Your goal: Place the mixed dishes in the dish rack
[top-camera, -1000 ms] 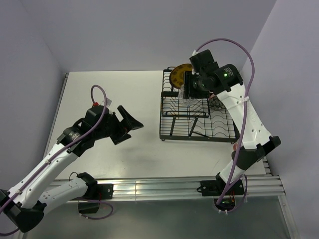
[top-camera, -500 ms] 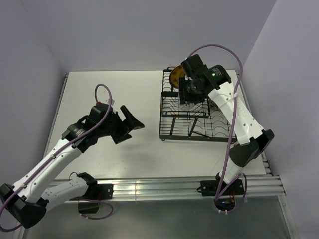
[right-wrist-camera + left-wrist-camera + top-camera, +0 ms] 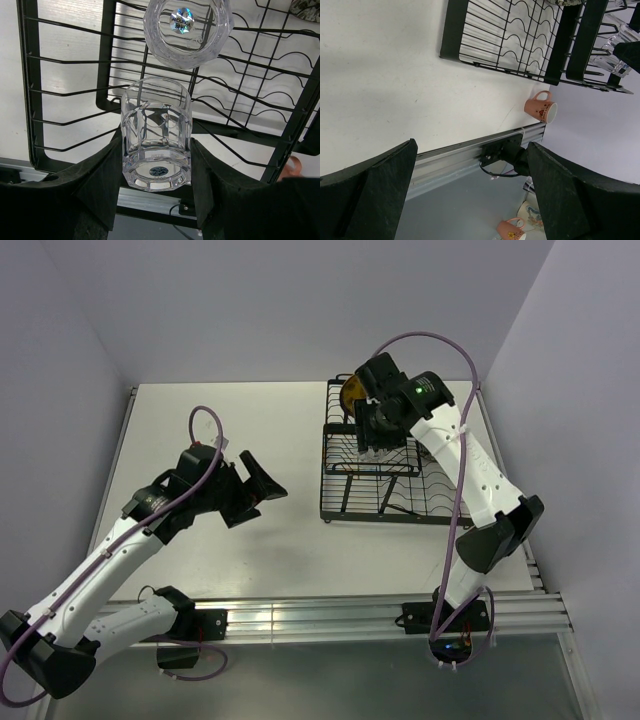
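The black wire dish rack (image 3: 395, 517) stands at the table's right; it also shows in the left wrist view (image 3: 510, 40) and the right wrist view (image 3: 107, 55). The yellow-orange plate (image 3: 352, 390) stands upright at its far end. My right gripper (image 3: 375, 437) is shut on a clear glass tumbler (image 3: 156, 135), base toward the camera, above the rack's upper tier. The second tumbler (image 3: 188, 30) sits upside down on that tier just beyond. A patterned bowl edge (image 3: 305, 10) shows in the rack. My left gripper (image 3: 262, 490) is open and empty, left of the rack.
A pink mug (image 3: 541, 106) lies on the table near the rack's front right corner. An aluminium rail (image 3: 320, 615) runs along the near edge. More mugs (image 3: 512, 230) lie on the floor below. Walls close in at the back and right.
My right gripper has moved down with the tumbler, over the rack's upper tier. My left arm has shifted only slightly.
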Motion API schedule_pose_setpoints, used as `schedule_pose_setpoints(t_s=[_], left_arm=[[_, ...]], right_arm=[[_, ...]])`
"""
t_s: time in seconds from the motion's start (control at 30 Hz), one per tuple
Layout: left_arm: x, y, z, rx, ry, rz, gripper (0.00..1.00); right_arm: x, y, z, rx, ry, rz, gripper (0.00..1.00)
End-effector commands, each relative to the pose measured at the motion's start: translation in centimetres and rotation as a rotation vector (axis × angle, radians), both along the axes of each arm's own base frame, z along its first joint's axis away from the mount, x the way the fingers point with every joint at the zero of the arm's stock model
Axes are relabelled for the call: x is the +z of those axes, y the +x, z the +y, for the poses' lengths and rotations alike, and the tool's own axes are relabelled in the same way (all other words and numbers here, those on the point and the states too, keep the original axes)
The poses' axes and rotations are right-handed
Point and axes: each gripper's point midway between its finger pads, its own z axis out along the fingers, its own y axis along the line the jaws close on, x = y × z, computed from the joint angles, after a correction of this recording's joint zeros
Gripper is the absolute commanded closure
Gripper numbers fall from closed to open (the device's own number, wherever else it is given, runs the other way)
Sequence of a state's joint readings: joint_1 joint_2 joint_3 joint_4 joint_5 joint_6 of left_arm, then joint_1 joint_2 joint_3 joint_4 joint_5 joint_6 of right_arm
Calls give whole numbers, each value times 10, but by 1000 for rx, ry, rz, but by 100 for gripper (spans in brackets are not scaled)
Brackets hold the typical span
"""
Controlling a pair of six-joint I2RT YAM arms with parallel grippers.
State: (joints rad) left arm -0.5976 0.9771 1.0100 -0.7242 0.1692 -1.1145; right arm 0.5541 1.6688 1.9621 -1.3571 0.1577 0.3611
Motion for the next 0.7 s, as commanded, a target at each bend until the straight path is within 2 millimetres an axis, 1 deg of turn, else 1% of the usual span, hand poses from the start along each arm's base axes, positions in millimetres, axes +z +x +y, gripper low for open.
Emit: schedule_pose_setpoints(t_s=[0.0, 0.07, 0.13, 0.2, 0.23, 0.3, 0.33, 0.47, 0.5, 0.53, 0.67], left_arm=[[18, 0, 1, -23, -21, -49, 2], [18, 0, 2, -22, -23, -52, 2], [18, 0, 3, -21, -25, -53, 2], [16, -1, 3, -24, -21, -49, 2], [16, -2, 4, -26, -21, -49, 2], [14, -3, 4, -28, -18, -43, 2], [14, -3, 4, -30, -18, -43, 2], [16, -4, 5, -30, -22, -50, 2], [16, -4, 5, -30, -22, -50, 1], [16, -5, 5, -32, -22, -50, 1], [15, -8, 6, -38, -23, -42, 1]], right_arm=[[-7, -17, -14, -2, -80, 62, 59], [-7, -17, -15, -4, -81, 61, 56], [-8, -17, -16, -7, -88, 62, 49], [-8, -17, -16, -7, -91, 60, 48], [-8, -17, -16, -8, -89, 59, 44], [-7, -17, -15, -8, -86, 57, 41], [-4, -17, -14, -4, -83, 48, 37], [0, -15, -16, -11, -86, 28, 35], [2, -15, -16, -12, -85, 23, 32], [3, -15, -16, -12, -85, 21, 26], [7, -15, -15, -11, -75, 8, 23]])
